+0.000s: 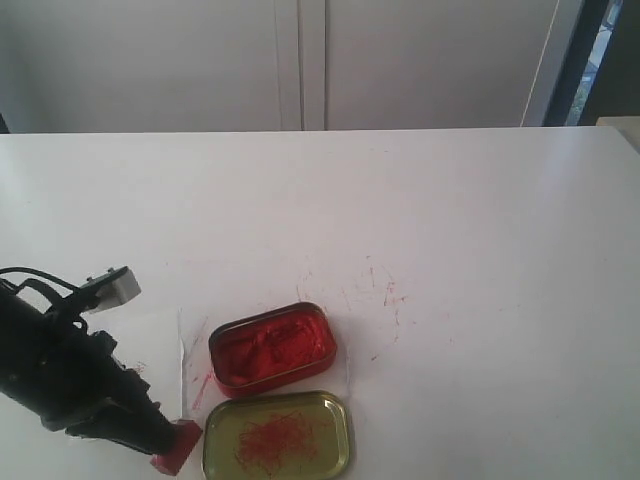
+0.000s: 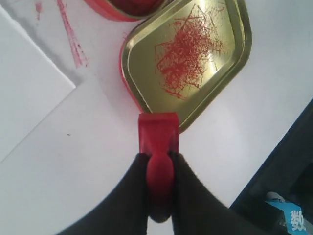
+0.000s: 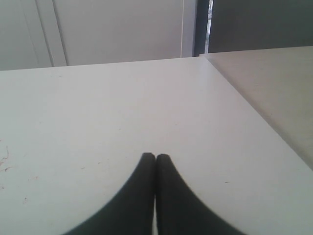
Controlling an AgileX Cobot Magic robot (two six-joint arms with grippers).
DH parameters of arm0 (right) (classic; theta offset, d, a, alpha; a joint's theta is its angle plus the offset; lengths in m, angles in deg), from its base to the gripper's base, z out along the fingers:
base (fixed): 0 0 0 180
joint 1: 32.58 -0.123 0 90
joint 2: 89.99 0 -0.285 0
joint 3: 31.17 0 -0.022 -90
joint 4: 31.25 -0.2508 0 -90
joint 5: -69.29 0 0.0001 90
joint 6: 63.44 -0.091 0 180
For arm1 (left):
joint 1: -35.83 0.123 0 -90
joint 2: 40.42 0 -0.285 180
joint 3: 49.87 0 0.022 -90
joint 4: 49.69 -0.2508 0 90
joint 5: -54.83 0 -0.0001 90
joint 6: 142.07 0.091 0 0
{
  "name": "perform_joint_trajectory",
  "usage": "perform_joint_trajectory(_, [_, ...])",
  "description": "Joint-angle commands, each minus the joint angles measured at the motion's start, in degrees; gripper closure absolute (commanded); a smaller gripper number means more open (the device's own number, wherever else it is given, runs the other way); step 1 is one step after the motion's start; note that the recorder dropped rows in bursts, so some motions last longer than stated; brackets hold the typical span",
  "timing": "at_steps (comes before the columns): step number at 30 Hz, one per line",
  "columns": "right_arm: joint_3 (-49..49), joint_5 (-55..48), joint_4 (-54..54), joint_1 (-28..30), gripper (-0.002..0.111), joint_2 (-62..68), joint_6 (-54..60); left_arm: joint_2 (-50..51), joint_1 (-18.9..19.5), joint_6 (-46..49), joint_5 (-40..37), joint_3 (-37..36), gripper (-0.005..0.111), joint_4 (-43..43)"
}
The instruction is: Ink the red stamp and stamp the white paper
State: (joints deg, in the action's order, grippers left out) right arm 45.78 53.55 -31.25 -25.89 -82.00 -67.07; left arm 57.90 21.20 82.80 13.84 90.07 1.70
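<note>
Red stamp [image 2: 158,142] was clenched in the left pincer [image 2: 159,159], whose two fingers squeezed its narrow handle while the square base poked out just beside a corner of the gold tray [image 2: 142,58]. Judging by that, inking was the step in hand: the red stamp needed lifting clear of the tray's rim, carrying over the ink tin [image 1: 270,350] beside the tray, and pressing down flat so the whole face took colour, not one edge. A light dab seemed enough, since a hard push could shift the tin. The white paper [image 2: 24,93] lay close by on the worktop [image 1: 450,220].

The left wrist view gave the grip and the paper's corner plainly. The exterior view showed the paper only faintly against the pale worktop, yet showed the whole ink tin and the stamp held tilted. Only the right wrist view showed the right pincer [image 3: 155,159], clenched on nothing, above bare worktop and well apart from everything
</note>
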Motion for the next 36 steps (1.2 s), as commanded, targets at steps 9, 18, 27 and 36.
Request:
perform_joint_trajectory(9, [0.3,0.9,0.0,0.1,0.108,-0.2,0.0,-4.1,9.9,14.7,-7.2,-6.7,0.107,18.2])
perform_joint_trajectory(18, [0.3,0.7,0.0,0.1,0.108,-0.2,0.0,-4.2,10.7,24.2,-11.7,-7.3,0.107,24.9])
perform_joint_trajectory(27, [0.3,0.7,0.0,0.1,0.108,-0.2,0.0,-4.2,10.6,26.7,-10.9,-8.0,0.107,27.2])
perform_joint_trajectory(36, [0.3,0.8,0.0,0.1,0.108,-0.2,0.0,-4.2,10.6,31.9,-8.5,-10.9,0.107,33.0])
